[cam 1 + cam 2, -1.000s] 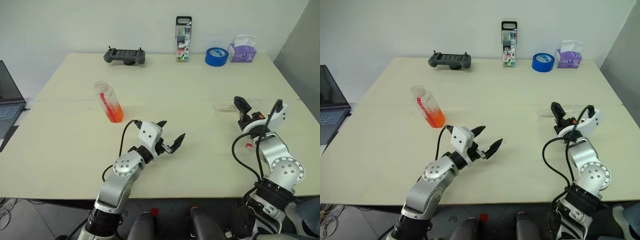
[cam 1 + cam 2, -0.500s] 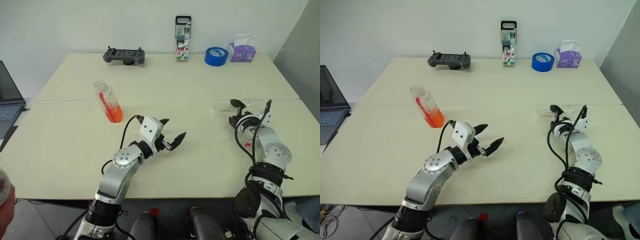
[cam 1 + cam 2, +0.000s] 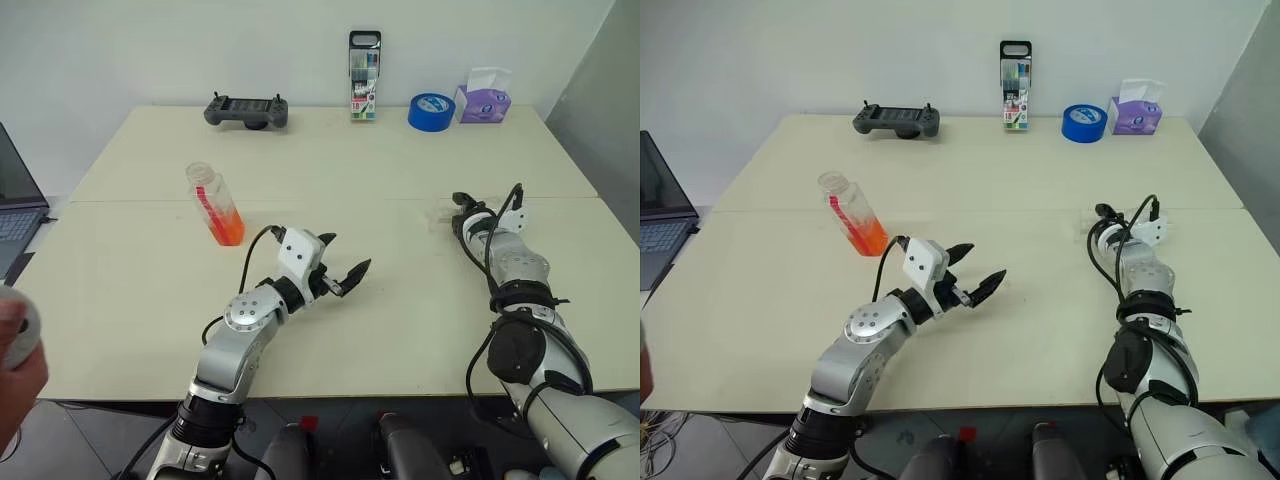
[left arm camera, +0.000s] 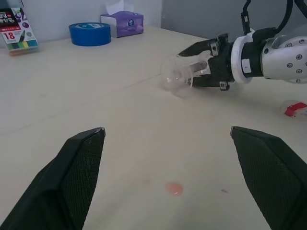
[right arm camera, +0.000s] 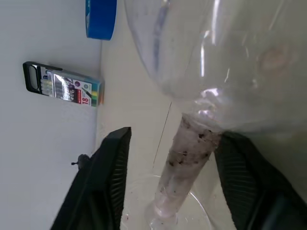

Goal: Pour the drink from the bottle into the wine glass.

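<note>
At your near left, about 8 o'clock from the table's (image 3: 330, 170) middle, a person's hand (image 3: 14, 345) held something pale and rounded off the table's edge. Just short of the middle, your left gripper (image 3: 340, 270) hung above the tabletop with its black fingers spread wide and nothing between them. A small orange spot (image 4: 173, 189) lay on the wood under it.

At 10 o'clock from that gripper stood the bottle (image 3: 213, 203), upright, its mouth uncapped, the drink (image 3: 229, 231) filling only its lower part.

Out at 2 o'clock from the left gripper, well apart from the bottle, the wine glass (image 4: 179, 78) lay on its side on the table. Your right gripper (image 3: 463, 210) had its fingers (image 5: 108, 179) on either side of the stem (image 5: 188, 143), partly drawn in. You could see a gap between one finger and the stem, so it was not clamped.

At 9 o'clock, a laptop (image 3: 15, 210) sat off the table's left edge.

Along the far edge, from 11 o'clock round to 1 o'clock, stood a dark handheld controller (image 3: 246, 111), a tall marker pack (image 3: 365, 78), a blue tape roll (image 3: 432, 111) and a purple tissue box (image 3: 484, 102).
</note>
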`<state>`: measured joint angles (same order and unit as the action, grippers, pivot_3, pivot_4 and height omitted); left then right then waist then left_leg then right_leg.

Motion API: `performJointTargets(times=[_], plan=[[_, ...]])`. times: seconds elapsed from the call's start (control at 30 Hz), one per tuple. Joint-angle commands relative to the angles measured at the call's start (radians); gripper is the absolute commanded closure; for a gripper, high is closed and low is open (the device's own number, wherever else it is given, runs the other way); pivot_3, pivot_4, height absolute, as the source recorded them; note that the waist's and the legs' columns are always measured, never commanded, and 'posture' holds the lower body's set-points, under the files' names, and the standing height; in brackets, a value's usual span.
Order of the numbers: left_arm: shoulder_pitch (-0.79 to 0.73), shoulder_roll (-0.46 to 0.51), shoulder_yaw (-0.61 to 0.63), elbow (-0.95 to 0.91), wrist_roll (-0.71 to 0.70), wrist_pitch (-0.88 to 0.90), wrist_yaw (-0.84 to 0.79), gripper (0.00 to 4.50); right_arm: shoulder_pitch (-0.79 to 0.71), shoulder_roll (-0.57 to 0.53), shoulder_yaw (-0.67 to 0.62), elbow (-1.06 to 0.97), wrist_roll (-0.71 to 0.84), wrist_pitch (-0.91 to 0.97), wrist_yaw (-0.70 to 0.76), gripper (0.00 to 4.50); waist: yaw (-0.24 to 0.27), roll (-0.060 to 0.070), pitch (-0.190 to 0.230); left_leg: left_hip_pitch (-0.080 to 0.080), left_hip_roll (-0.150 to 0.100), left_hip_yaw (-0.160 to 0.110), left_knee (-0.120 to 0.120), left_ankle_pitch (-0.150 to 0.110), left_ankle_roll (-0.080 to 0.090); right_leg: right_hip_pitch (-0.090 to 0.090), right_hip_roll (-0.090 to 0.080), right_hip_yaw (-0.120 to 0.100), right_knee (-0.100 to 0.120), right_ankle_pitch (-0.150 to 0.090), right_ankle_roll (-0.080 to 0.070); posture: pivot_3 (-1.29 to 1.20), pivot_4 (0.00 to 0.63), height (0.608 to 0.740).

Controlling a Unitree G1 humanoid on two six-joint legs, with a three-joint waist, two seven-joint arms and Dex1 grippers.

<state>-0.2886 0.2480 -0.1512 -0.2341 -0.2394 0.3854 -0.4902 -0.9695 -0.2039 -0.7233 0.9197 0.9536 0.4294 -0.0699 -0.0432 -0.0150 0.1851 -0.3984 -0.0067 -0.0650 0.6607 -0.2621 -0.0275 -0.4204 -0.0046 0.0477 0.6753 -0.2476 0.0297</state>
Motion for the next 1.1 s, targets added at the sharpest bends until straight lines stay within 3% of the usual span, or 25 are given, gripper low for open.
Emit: performJointTargets(times=[0.03, 0.17, 0.33, 0.5, 0.63, 0.77, 1.1], plan=[[-0.002, -0.003, 0.010, -0.019, -0.003, -0.004, 0.005, 0.00, 0.015, 0.033, 0.030, -0.157, 0.007, 0.058, -0.019, 3.13, 0.000, 0.000, 0.000, 0.000, 0.000, 0.000, 0.000, 0.000, 0.000, 0.000, 0.000, 0.000, 0.000, 0.000, 0.000, 0.00, 0.150, 0.740], [0.011, 0.000, 0.012, -0.033, -0.006, 0.001, 0.003, 0.00, 0.090, 0.105, 0.161, -0.473, -0.007, 0.155, -0.014, 4.37, 0.000, 0.001, 0.000, 0.000, 0.000, -0.001, 0.000, 0.000, 0.000, -0.001, 0.000, 0.000, 0.001, 0.000, 0.000, 0.00, 0.150, 0.740], [0.032, 0.027, 0.047, -0.077, -0.028, 0.022, -0.006, 0.00, 0.153, 0.084, 0.562, -0.755, -0.310, 0.096, 0.138, 4.36, -0.005, 0.002, 0.001, 0.000, 0.000, -0.001, 0.000, 0.000, 0.000, -0.002, 0.000, -0.001, 0.002, 0.000, 0.000, 0.00, 0.150, 0.740], [0.079, 0.067, 0.100, -0.172, -0.052, 0.058, 0.009, 0.00, 0.114, 0.073, 0.838, -0.609, -0.659, -0.199, 0.272, 4.36, -0.008, 0.002, 0.001, 0.001, 0.001, -0.002, 0.000, 0.000, 0.000, -0.002, 0.001, -0.002, 0.001, 0.000, 0.000, 0.00, 0.150, 0.740], [0.133, 0.115, 0.155, -0.296, -0.111, 0.142, 0.004, 0.00, 0.089, 0.099, 0.913, -0.436, -0.790, -0.400, 0.354, 4.36, -0.004, 0.001, 0.002, 0.000, 0.001, -0.002, 0.000, 0.000, 0.000, -0.001, 0.000, -0.002, 0.000, 0.000, 0.000, 0.00, 0.150, 0.740], [0.197, 0.141, 0.192, -0.392, -0.152, 0.199, 0.017, 0.00, 0.102, 0.119, 0.922, -0.350, -0.826, -0.534, 0.450, 4.36, 0.002, 0.001, 0.002, -0.001, 0.000, -0.005, 0.001, 0.000, -0.001, -0.001, -0.002, -0.002, -0.001, 0.000, 0.000, 0.00, 0.150, 0.740], [0.279, 0.094, 0.194, -0.436, -0.167, 0.231, 0.098, 0.00, 0.169, 0.167, 0.947, -0.317, -0.889, -0.593, 0.556, 4.36, 0.005, 0.001, 0.002, 0.000, 0.000, -0.008, 0.001, 0.000, -0.001, -0.001, -0.002, -0.003, 0.000, 0.000, 0.000, 0.00, 0.150, 0.740]])
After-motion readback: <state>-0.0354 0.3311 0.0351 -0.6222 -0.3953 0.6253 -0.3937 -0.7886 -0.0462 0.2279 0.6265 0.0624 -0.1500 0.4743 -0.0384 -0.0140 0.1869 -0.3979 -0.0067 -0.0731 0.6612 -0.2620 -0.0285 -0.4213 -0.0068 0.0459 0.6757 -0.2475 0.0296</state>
